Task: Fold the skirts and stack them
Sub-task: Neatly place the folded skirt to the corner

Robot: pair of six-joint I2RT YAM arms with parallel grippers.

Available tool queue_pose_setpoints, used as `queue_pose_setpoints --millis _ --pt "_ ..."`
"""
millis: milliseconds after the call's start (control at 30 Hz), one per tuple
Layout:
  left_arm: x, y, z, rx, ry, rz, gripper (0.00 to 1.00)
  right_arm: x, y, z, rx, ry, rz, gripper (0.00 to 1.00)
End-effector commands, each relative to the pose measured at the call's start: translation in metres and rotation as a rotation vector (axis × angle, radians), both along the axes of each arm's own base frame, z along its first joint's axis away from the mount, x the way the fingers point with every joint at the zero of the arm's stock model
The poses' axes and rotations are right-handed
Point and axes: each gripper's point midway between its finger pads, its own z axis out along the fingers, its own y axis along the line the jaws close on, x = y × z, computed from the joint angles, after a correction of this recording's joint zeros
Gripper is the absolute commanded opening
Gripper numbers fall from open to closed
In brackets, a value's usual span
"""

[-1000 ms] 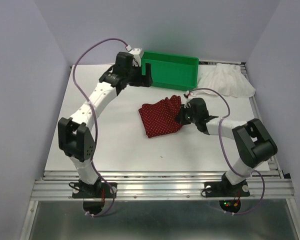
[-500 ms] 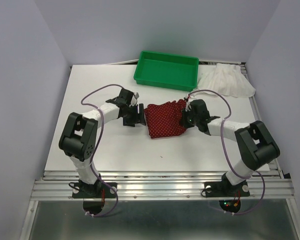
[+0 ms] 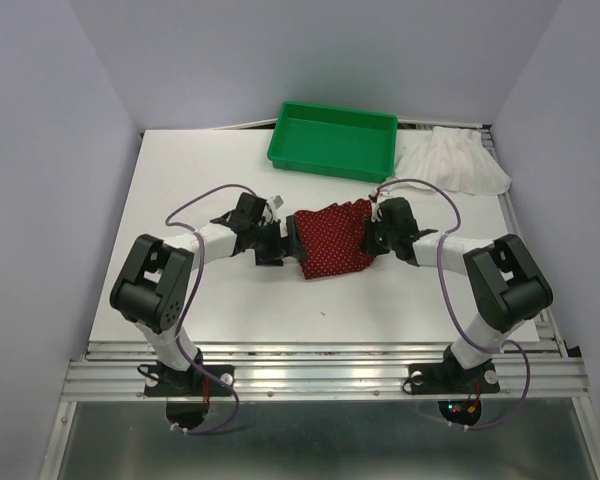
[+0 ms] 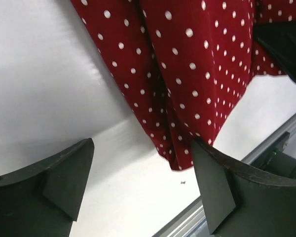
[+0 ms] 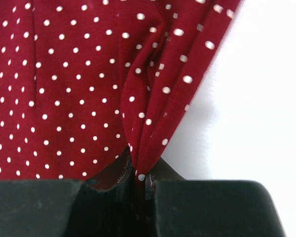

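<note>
Careful: your right gripper [image 5: 138,190] has its fingers pressed together on a pinched fold at one edge of the dark red dotted skirt [image 3: 330,240]. The skirt lies rumpled on the white table [image 3: 200,180] between the two arms, on the near side of the green tray [image 3: 330,168] and apart from it. Your left gripper [image 4: 140,173] has its fingers spread wide, straddling the opposite edge and gripping nothing. Close there and you may catch only a corner or one layer, so the fold would come out skewed. Pull with the right alone and the cloth will likely drag and bunch. The white ruffled skirt [image 3: 455,160] lies well apart at the far right, not yet folded.
</note>
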Motion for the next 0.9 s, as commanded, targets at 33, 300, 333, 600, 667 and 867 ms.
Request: queue_pose_setpoints --millis 33,300,333,600,667,867 --pt "-0.019 -0.007 0.033 -0.136 -0.024 0.020 0.98 0.005 -0.006 -0.006 -0.015 0.032 -0.037 0.01" --pt "-0.022 -0.019 0.030 -0.203 0.032 0.099 0.91 0.004 0.003 -0.002 0.039 0.050 -0.039 0.01" --pt "-0.021 -0.021 0.023 -0.206 0.064 0.109 0.89 0.003 0.003 -0.002 0.041 0.051 -0.041 0.01" --pt "-0.023 -0.040 -0.008 -0.157 0.160 0.114 0.53 -0.001 -0.004 -0.004 0.049 0.078 -0.089 0.01" --pt "-0.022 -0.041 -0.017 -0.124 0.154 0.123 0.53 -0.003 -0.004 -0.002 0.053 0.079 -0.098 0.01" --pt "-0.016 -0.044 -0.027 -0.092 0.156 0.112 0.43 -0.008 -0.009 -0.004 0.045 0.079 -0.105 0.01"
